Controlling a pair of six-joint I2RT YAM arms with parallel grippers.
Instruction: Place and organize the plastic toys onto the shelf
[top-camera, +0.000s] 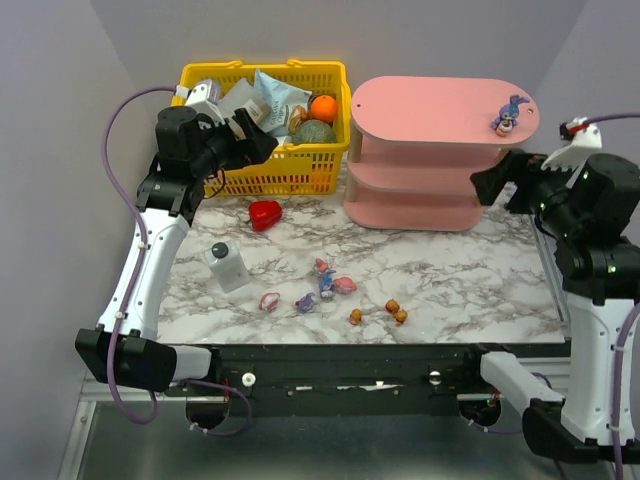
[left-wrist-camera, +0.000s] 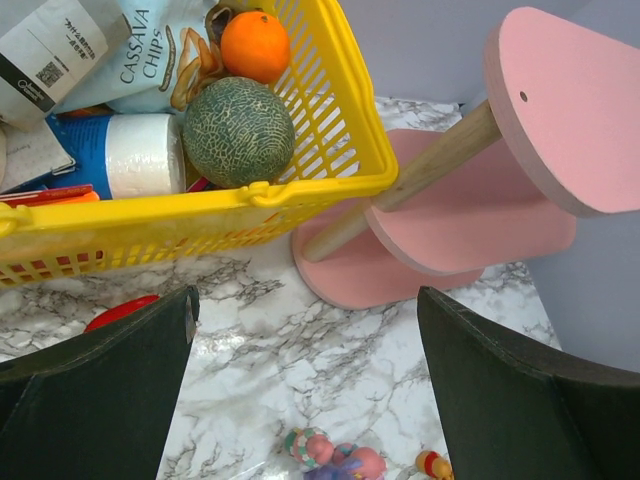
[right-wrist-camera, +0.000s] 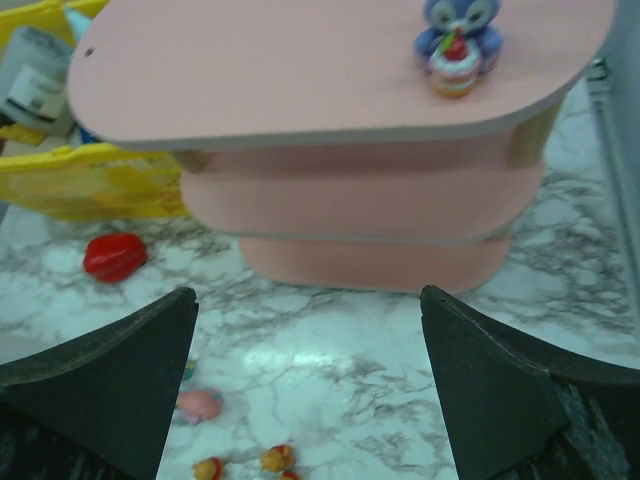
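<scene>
The table (top-camera: 450, 270) has a marble-look top, smooth with a soft sheen. The shelf (top-camera: 430, 105) has 3 matt pink boards, smooth; its uprights (left-wrist-camera: 420, 175) look like bare pale wood. The basket (left-wrist-camera: 330, 185) is glossy yellow plastic. The melon (left-wrist-camera: 238, 130) skin is rough, netted. The bunny (right-wrist-camera: 457, 40) is shiny plastic.

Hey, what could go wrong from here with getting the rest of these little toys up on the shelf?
The purple bunny stands near the front edge of the top board of the shelf; the open right gripper could knock it off. The toys on the table lie bunched, so a pinch may catch a neighbour.
</scene>
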